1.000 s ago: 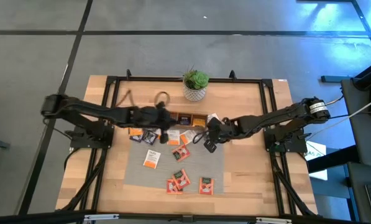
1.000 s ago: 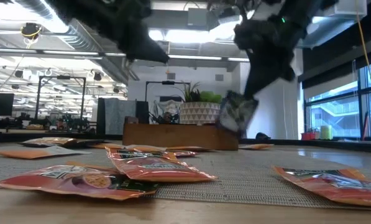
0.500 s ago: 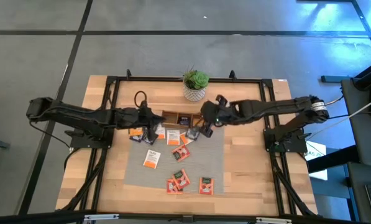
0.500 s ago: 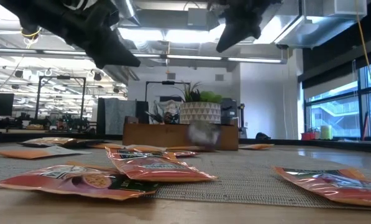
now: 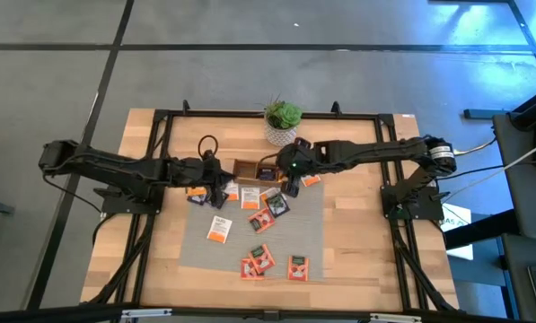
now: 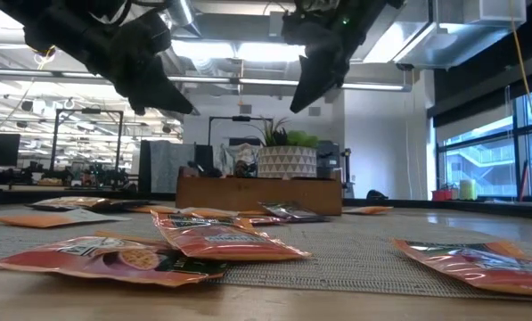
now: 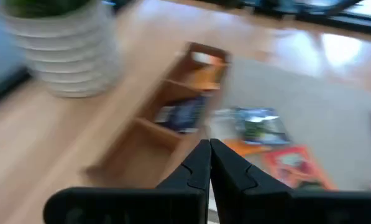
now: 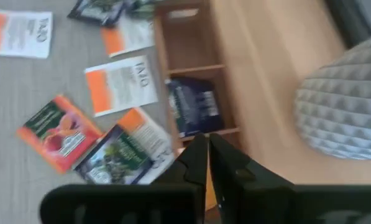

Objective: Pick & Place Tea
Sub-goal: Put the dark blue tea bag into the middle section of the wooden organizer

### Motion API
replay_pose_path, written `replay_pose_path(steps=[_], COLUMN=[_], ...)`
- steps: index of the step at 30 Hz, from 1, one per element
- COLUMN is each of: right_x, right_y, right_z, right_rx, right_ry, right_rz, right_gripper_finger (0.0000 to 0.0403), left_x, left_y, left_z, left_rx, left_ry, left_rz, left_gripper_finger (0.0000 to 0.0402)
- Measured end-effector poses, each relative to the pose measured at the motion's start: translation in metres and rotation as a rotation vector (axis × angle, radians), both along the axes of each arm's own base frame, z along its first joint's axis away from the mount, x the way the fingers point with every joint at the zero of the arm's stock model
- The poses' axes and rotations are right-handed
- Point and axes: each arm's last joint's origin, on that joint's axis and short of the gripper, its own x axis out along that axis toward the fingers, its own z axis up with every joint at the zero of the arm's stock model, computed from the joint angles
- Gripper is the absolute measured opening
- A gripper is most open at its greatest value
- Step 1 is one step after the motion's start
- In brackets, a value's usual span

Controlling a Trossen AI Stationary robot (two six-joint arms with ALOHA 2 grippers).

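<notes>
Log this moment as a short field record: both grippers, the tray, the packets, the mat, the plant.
left gripper: shut, empty, above the grey ribbed mat's far left part
right gripper: fingers together, nothing held, over the long wooden three-compartment tray
tray contents: dark tea-bag packet in the middle compartment; an orange packet in an end compartment
loose packets: orange-red, dark and white-with-orange ones scattered on the mat, e.g. white-and-orange packet
potted green plant in white ribbed pot: upright behind the tray
</notes>
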Motion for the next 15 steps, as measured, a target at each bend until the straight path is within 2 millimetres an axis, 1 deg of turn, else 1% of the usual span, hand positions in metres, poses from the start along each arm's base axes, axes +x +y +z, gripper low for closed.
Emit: replay_pose_path(steps=[3, 5, 9, 11, 13, 15], right_x=[0.001, 0.003, 0.004, 0.001, -0.005, -0.009], right_y=[0.003, 0.009, 0.032, 0.045, 0.055, 0.063], right_z=[-0.004, -0.005, -0.013, -0.024, -0.038, -0.051], right_rx=[0.024, 0.044, 0.056, 0.050, 0.018, -0.011], right_ry=[0.013, 0.010, 0.013, 0.023, 0.042, 0.015], right_rz=[0.019, 0.047, 0.121, 0.125, 0.091, 0.042], right_gripper_finger=[0.0020, 0.0014, 0.0004, 0.0005, 0.0008, 0.0010], left_x=[0.010, 0.019, 0.037, 0.043, 0.048, 0.053], left_y=[-0.009, -0.016, -0.027, -0.030, -0.030, -0.030], left_z=[-0.004, -0.011, -0.031, -0.043, -0.054, -0.065], left_rx=[-0.033, -0.031, -0.040, -0.058, -0.076, -0.087], left_ry=[-0.031, -0.030, -0.027, -0.009, 0.004, 0.019], left_rz=[-0.092, -0.118, -0.136, -0.111, -0.065, -0.033], left_gripper_finger=[0.0002, 0.0003, 0.0002, 0.0003, 0.0003, 0.0003])
